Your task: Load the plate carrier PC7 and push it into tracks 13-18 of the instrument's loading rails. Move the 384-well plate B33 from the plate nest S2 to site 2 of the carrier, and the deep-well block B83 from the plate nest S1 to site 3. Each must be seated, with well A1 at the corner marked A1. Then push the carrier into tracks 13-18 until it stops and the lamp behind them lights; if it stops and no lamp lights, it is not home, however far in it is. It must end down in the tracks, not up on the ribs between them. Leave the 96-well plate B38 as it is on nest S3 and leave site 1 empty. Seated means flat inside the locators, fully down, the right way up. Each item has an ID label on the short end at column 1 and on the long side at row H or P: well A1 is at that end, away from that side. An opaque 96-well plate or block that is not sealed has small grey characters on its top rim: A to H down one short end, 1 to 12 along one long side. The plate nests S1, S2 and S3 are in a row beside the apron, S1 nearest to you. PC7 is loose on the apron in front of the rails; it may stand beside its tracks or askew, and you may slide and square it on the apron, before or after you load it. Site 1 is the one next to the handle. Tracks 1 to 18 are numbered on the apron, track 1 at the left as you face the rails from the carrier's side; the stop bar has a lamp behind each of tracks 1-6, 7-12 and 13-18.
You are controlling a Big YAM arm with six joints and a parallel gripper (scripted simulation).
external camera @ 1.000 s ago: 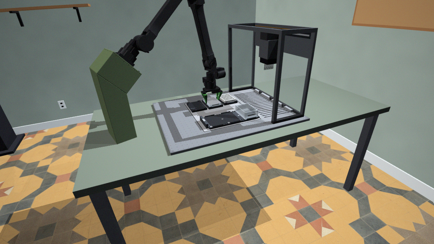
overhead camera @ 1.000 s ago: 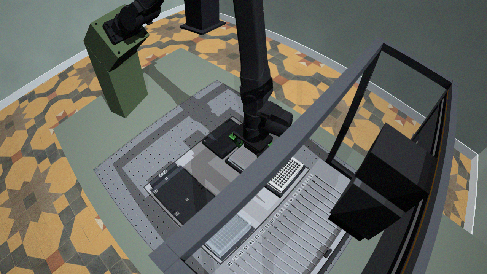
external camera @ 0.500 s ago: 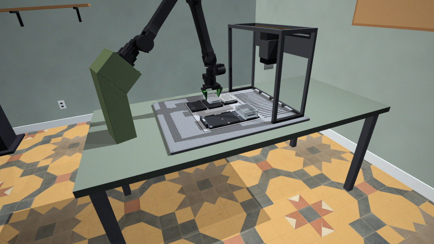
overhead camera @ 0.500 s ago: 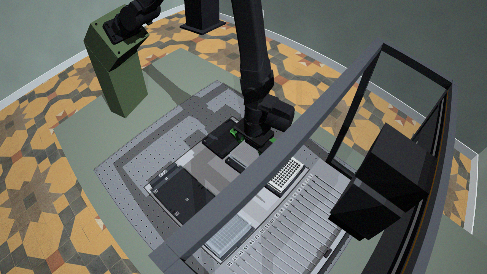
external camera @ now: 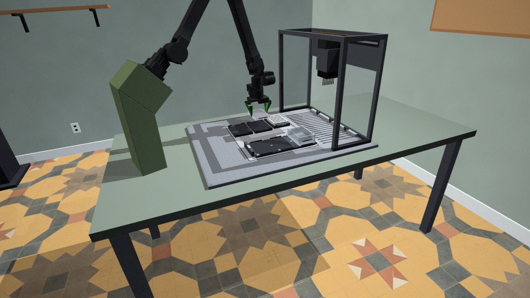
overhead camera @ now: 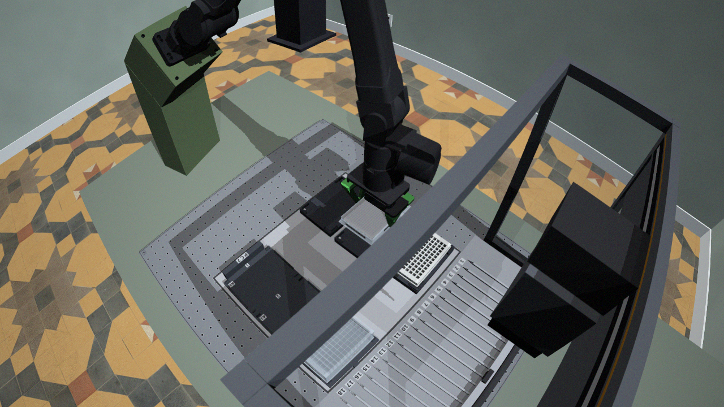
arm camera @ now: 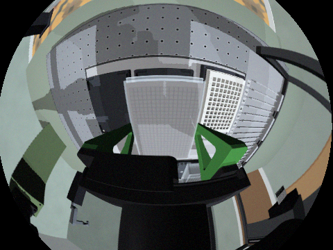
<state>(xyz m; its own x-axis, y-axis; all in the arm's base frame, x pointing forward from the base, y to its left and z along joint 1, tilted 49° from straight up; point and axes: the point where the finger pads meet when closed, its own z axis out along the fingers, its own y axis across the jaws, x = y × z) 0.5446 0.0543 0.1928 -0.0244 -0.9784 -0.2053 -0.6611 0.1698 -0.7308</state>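
My gripper [overhead camera: 375,203] is shut on the grey 384-well plate B33 [overhead camera: 364,220] and holds it level a little above the empty black nest S2 [overhead camera: 352,242]. In the wrist view the plate [arm camera: 164,111] runs out between the green fingers. In the exterior view the gripper [external camera: 257,108] hangs over the nest row. Nest S1 [overhead camera: 323,208] is bare. The black carrier PC7 [overhead camera: 265,288] lies on the apron. The clear deep-well block B83 [overhead camera: 337,349] sits at the carrier's end nearest the rails. The white 96-well plate B38 [overhead camera: 424,258] rests on nest S3.
The loading rails [overhead camera: 445,324] with numbered tracks lie inside the dark instrument frame [overhead camera: 405,223], whose top beam crosses above the apron. A black pipetting head [overhead camera: 572,273] hangs over the rails. The arm's green pedestal [overhead camera: 172,96] stands at the table's far left.
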